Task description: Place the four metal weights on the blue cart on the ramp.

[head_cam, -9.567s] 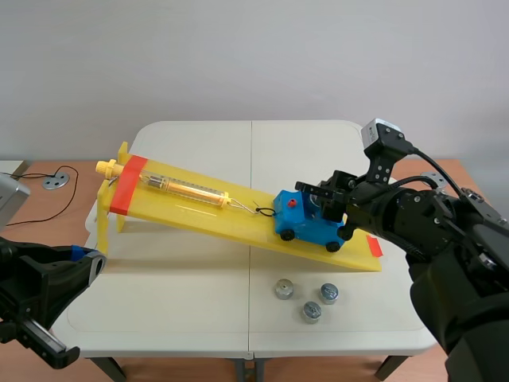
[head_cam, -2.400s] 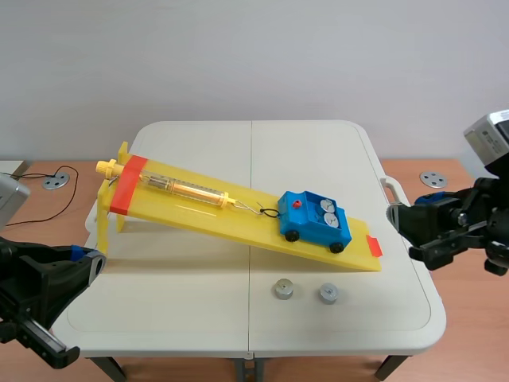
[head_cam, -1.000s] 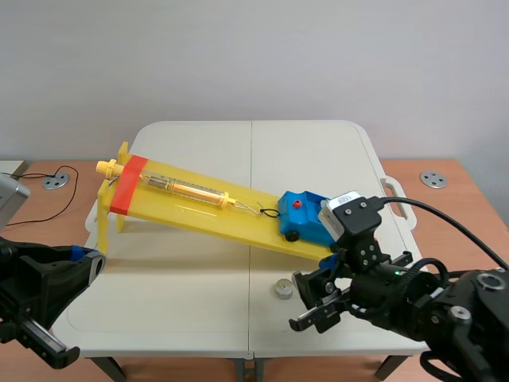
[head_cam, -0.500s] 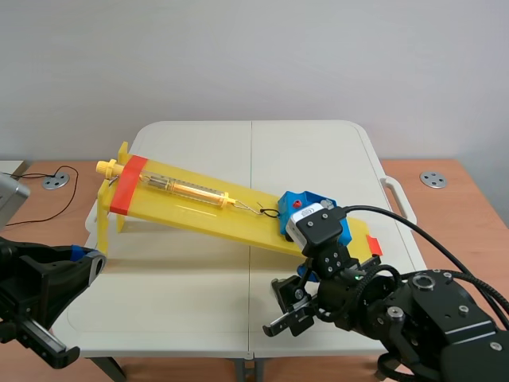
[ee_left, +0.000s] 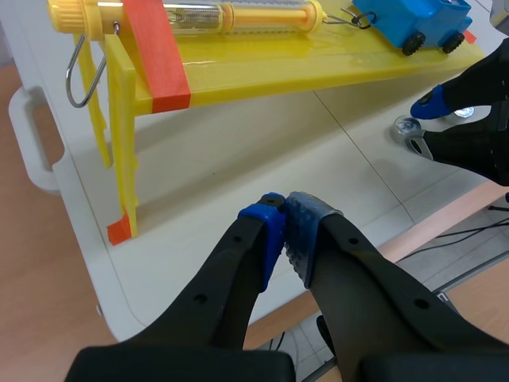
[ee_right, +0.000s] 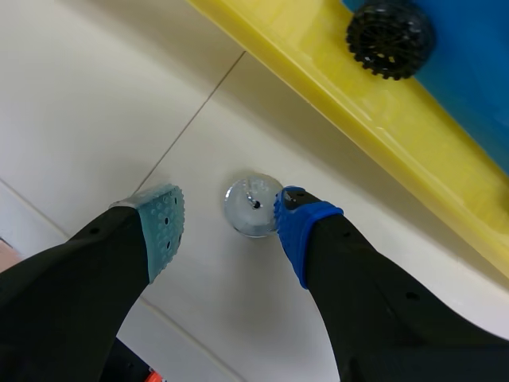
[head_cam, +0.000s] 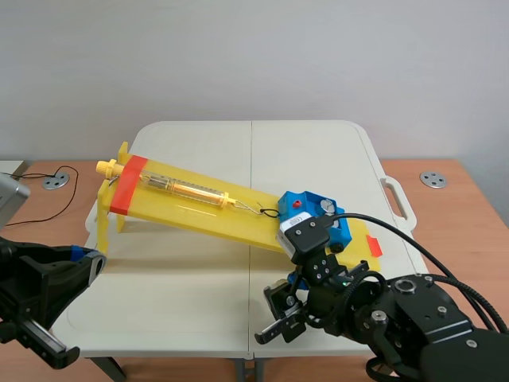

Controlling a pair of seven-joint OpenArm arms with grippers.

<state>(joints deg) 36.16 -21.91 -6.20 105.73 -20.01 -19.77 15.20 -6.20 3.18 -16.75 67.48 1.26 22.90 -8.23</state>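
Observation:
The blue cart [head_cam: 314,216] sits low on the yellow ramp [head_cam: 199,208], hooked to a spring scale [head_cam: 191,189]; one metal weight [head_cam: 327,207] shows in its tray. My right gripper [ee_right: 228,213] is open and down at the tabletop in front of the ramp. A loose metal weight [ee_right: 253,206] stands between its fingers, close against the blue pad [ee_right: 296,231]. From the left wrist view the same weight [ee_left: 406,127] shows beside that gripper. In the scene view the right arm [head_cam: 374,310] hides the table weights. My left gripper [ee_left: 285,231] is shut on nothing, near the table's front left edge.
The ramp's raised end stands on yellow legs [ee_left: 119,151] with an orange band [ee_left: 155,52] at the left. The cart's black wheel [ee_right: 390,28] is just ahead of my right gripper. A white handle [head_cam: 398,199] sticks out from the table's right edge.
The right arm has come back from the right side and swung left and down over the table's front, setting its open fingers around a loose weight. The left arm has stayed still.

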